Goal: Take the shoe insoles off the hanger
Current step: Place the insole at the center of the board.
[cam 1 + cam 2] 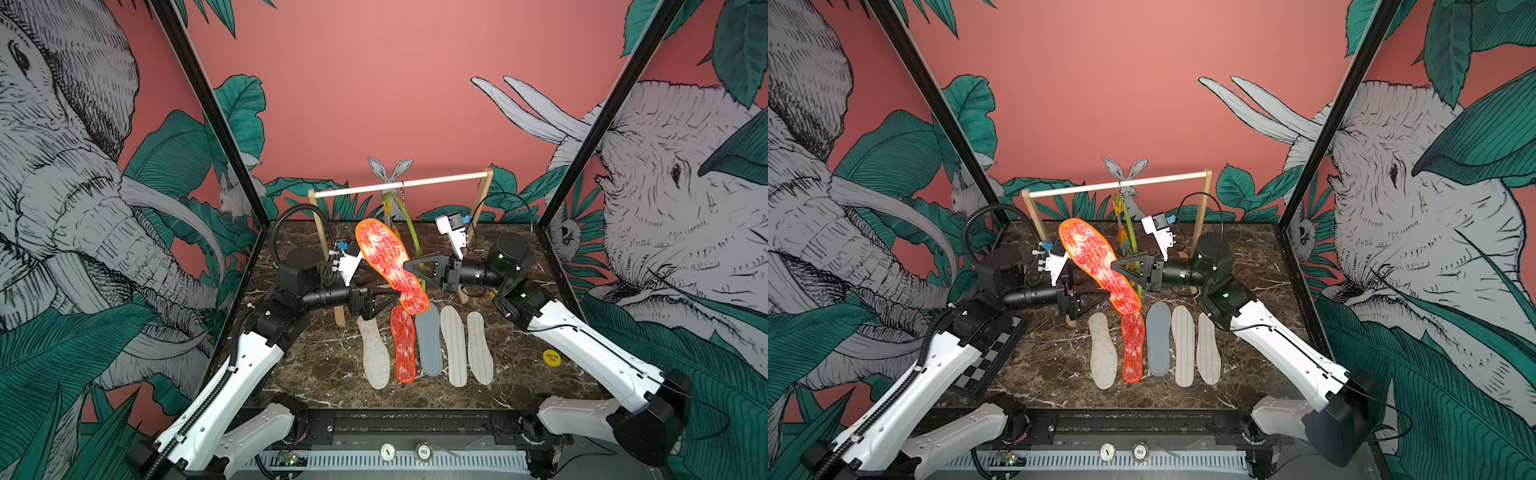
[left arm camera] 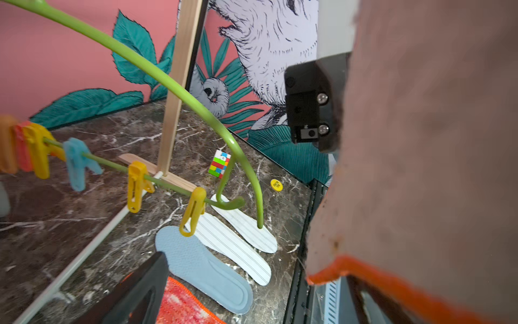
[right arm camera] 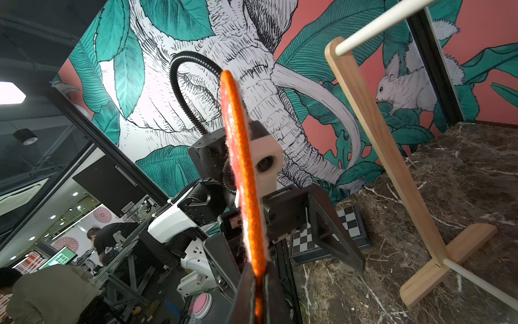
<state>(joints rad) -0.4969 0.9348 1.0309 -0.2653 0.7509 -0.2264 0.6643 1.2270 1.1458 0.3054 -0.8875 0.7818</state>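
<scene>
In both top views the right pincer [image 1: 409, 266] is clamped on the long edge of a red-orange insole [image 1: 388, 257], held in the air clear of the hanger [image 1: 409, 224]. That green arc hangs from the white bar [image 1: 399, 185] just beyond the pincer's fingers. The left pincer [image 1: 392, 300] stands wide open lower down, facing it, with its jaws on either side of the insole's lower end. A row of insoles [image 1: 428, 340], 5 of them, lies on the table [image 1: 311, 374] beneath both pincers.

In the left wrist view the insole [image 2: 420, 140] shows its pale underside close beside the open jaws; I cannot tell whether it touches a finger. The pegs [image 2: 134, 182] in sight hold nothing.

In the right wrist view the insole [image 3: 241, 168] stands edge-on, straight out from the shut jaws, between the left pincer's spread fingers [image 3: 330, 232].

The step, as I judge it, is laying this insole down. Draw the left pincer straight back first so it does not drag the floppy end. Then swing the right pincer away from the hanger and lower it until the insole lies flat beside the row — not across it — and only then open.
</scene>
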